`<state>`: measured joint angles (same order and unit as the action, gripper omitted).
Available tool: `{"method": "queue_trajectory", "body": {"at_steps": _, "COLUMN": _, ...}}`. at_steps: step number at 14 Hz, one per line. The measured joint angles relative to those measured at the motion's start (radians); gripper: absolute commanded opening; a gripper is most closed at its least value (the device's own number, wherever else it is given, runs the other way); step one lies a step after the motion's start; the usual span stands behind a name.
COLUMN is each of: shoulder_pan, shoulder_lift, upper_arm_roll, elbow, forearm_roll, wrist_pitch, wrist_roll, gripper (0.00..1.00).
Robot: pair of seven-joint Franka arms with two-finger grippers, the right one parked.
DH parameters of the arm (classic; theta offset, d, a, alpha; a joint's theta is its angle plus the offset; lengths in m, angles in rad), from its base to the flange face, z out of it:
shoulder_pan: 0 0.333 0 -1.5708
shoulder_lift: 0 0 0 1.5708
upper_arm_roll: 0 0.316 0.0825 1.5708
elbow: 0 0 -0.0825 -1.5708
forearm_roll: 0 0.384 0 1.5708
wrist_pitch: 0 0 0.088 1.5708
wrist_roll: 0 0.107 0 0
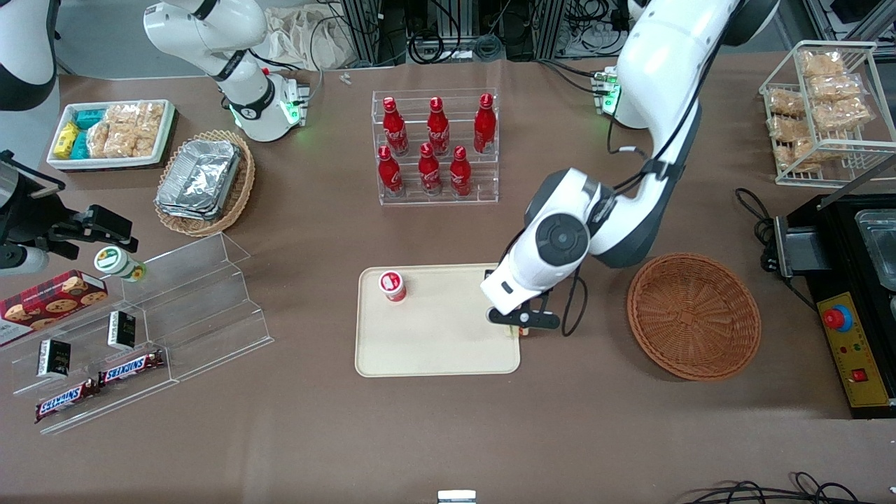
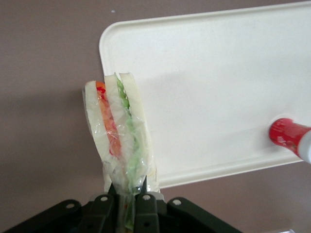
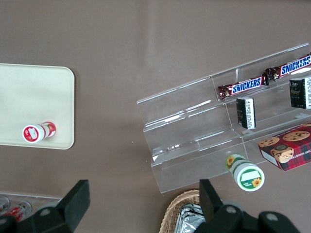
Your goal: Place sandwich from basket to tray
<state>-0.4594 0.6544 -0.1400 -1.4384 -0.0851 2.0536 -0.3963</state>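
One sandwich (image 2: pixel 119 136) is up in the air, pinched by its narrow end in the tool (image 2: pixel 127 204), whose black fingers (image 2: pixel 146 208) are clamped tight on the clear wrap. The wrist camera shows it clearly: pale bread slices, an orange-red layer beside a green one, the wedge hanging over the edge of the tray (image 2: pixel 218 82), partly above the cream plastic and partly above the brown surface (image 2: pixel 43 73).

From the front, the tool (image 1: pixel 523 323) is well up over the tray's (image 1: pixel 434 336) edge on the working arm's side, with the white wrist covering most of what it carries. Only a sliver of the wedge peeks out beneath the fingers.

The basket (image 1: pixel 693 315) lies on the surface toward the working arm's end, well apart from the tray, its reddish-brown weave showing nothing inside.

On the tray stands a small red-and-white bottle (image 1: pixel 393 285), near the corner toward the parked arm's end and farther from the front camera, well apart from the tool.
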Motion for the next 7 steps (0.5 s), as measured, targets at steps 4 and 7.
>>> {"method": "queue_trajectory", "body": {"at_steps": 4, "shoulder_pan": 0.000, "shoulder_lift": 0.060, "upper_arm_roll": -0.017, "elbow": 0.001, "forearm_roll": -0.001, "wrist_pitch": 0.034, "wrist_roll": 0.029, "gripper": 0.00}}
{"method": "queue_trajectory", "body": {"at_steps": 7, "shoulder_pan": 0.000, "shoulder_lift": 0.079, "upper_arm_roll": -0.020, "elbow": 0.001, "forearm_roll": -0.001, "wrist_pitch": 0.059, "wrist_roll": 0.037, "gripper": 0.09}}
